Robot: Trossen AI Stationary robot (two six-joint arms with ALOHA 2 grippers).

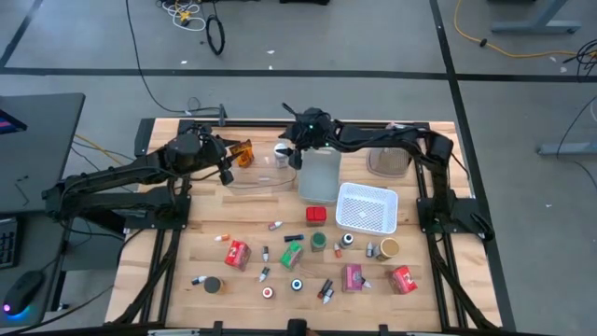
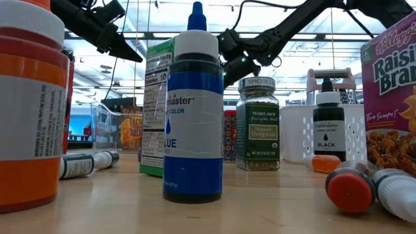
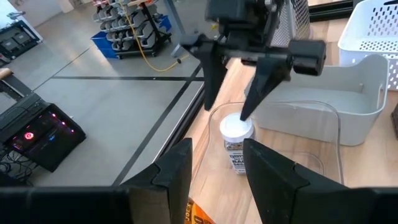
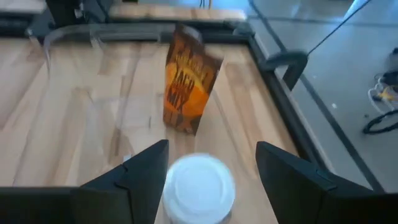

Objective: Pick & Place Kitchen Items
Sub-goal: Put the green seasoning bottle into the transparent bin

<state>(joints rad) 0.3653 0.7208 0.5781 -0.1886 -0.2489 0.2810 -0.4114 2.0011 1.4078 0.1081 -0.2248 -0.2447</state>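
Right gripper (image 3: 249, 93), fingers spread around the white-lidded jar (image 3: 236, 140) in the clear bin (image 3: 329, 124): you lift straight, clear of the jar.

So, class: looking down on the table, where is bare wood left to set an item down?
Bare wood lies along the left edge, between the clear bin and the red box, and right of the white perforated bin. The front middle, around the green box, is crowded with small bottles.
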